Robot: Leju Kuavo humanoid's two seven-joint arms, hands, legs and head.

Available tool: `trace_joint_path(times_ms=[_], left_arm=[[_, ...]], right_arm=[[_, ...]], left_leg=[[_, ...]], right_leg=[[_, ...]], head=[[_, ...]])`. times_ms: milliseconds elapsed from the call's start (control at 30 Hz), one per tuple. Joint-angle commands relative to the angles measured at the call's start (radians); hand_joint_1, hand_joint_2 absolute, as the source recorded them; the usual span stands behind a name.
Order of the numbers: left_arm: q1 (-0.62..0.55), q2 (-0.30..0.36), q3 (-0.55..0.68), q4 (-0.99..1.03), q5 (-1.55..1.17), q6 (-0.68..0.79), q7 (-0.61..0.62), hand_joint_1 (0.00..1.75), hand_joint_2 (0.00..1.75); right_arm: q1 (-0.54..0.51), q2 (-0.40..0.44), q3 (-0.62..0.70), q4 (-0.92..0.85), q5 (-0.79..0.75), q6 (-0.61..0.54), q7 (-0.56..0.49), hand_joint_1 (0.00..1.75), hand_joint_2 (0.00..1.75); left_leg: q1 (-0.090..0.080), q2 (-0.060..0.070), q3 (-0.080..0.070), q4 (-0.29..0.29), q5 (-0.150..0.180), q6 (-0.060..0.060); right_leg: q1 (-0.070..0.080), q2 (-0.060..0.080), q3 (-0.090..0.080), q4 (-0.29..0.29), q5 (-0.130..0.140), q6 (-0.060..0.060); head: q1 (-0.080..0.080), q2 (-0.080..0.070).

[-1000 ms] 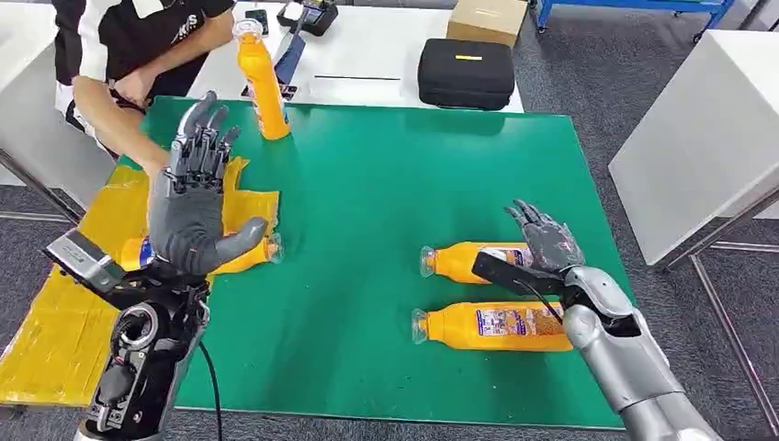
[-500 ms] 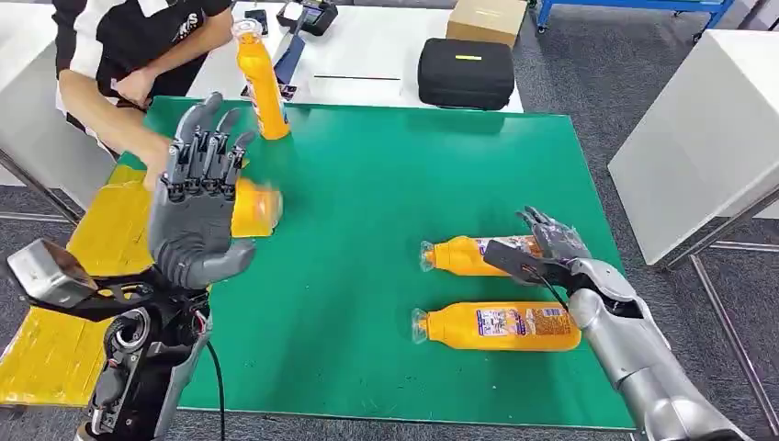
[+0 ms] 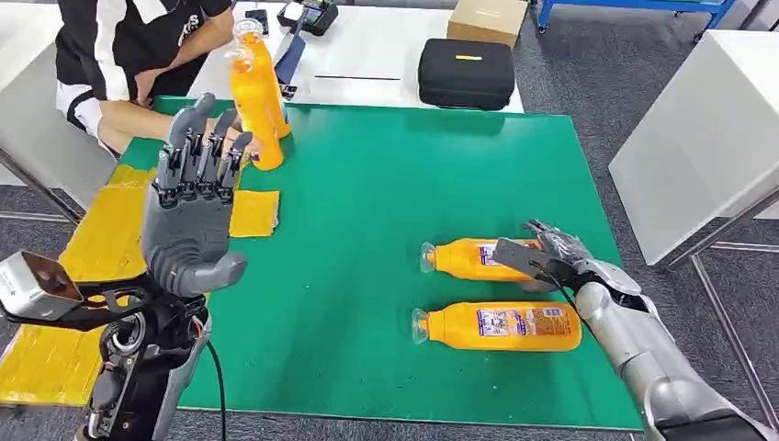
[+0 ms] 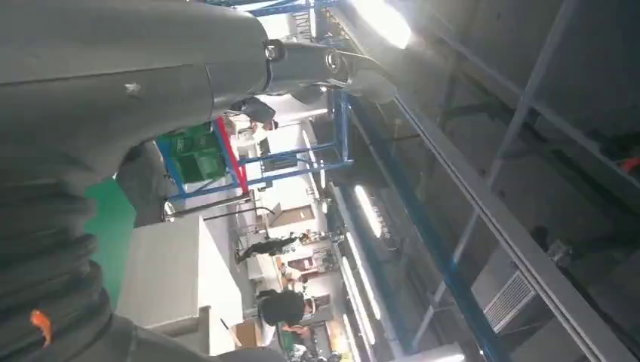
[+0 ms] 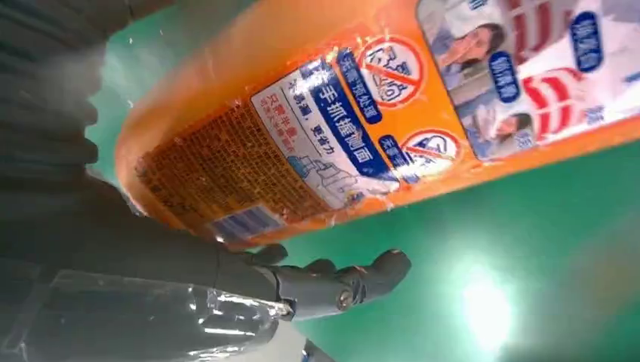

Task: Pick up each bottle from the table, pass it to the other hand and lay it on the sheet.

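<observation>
Bright overhead light; glare spot on mat [image 5: 483, 305]; wrist views soft.

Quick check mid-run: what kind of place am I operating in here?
Probably a robotics lab or workshop hall, not a home: a green work mat on a table, a black equipment case on the white bench behind, and blue metal racking under strip lights.

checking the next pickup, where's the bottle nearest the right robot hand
In the head view the orange bottle lies on its side on the green mat's right half, just beyond a second lying bottle, with the right robot hand at its base.
</observation>
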Motion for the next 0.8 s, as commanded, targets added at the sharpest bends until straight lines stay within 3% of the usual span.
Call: trace_joint_path(times_ms=[33, 67, 133, 300, 500, 667, 800], left_arm=[[0.017, -0.002, 0.025, -0.017, 0.002, 0.010, -0.003, 0.00, 1.75], [0.017, -0.003, 0.027, -0.019, 0.003, 0.009, -0.003, 0.00, 1.75], [0.021, -0.004, 0.032, -0.025, -0.002, 0.014, 0.001, 0.00, 1.75], [0.031, -0.004, 0.034, -0.029, -0.007, 0.016, 0.007, 0.00, 1.75], [0.024, 0.009, 0.012, 0.014, -0.063, 0.053, 0.102, 0.00, 1.75], [-0.020, 0.043, -0.059, 0.118, -0.188, 0.099, 0.259, 0.00, 1.75], [-0.051, 0.029, -0.074, 0.177, -0.185, 0.112, 0.283, 0.00, 1.75]], right_arm=[[-0.045, 0.045, -0.009, 0.142, -0.008, -0.025, 0.009, 1.45, 1.75], [-0.043, 0.048, -0.009, 0.143, -0.006, -0.035, 0.010, 1.62, 1.75], [-0.036, 0.060, -0.014, 0.135, -0.004, -0.063, 0.013, 1.75, 1.75], [-0.028, 0.084, -0.025, 0.121, -0.001, -0.116, 0.028, 1.75, 1.75], [-0.002, 0.142, -0.069, 0.038, -0.002, -0.292, 0.062, 1.75, 1.75], [0.086, 0.217, -0.131, -0.179, 0.013, -0.477, 0.071, 1.75, 1.75], [0.120, 0.241, -0.131, -0.264, 0.048, -0.535, 0.083, 1.75, 1.75]], left_leg=[[0.001, 0.000, 0.006, 0.000, -0.003, 0.000], [0.001, 0.000, 0.007, 0.000, -0.003, 0.000], [0.001, 0.001, 0.008, 0.000, -0.004, 0.000], [0.001, 0.002, 0.009, 0.000, -0.004, 0.000], [0.001, 0.002, 0.006, 0.000, -0.002, 0.000], [0.000, 0.002, 0.007, -0.001, -0.003, 0.000], [0.000, 0.000, 0.005, 0.000, -0.002, 0.000]], right_leg=[[0.001, 0.001, 0.005, -0.001, -0.002, -0.005], [0.001, 0.001, 0.006, 0.000, -0.003, -0.006], [0.001, 0.002, 0.007, 0.000, -0.003, -0.007], [0.002, 0.003, 0.007, 0.000, -0.003, -0.007], [0.001, 0.003, 0.004, -0.001, -0.001, -0.005], [0.001, 0.003, 0.005, 0.000, -0.002, -0.006], [0.001, 0.001, 0.004, 0.000, -0.002, -0.005]], head=[[0.000, 0.000], [0.000, 0.000], [0.000, 0.000], [0.000, 0.000], [0.000, 0.000], [0.000, 0.000], [0.000, 0.000]])
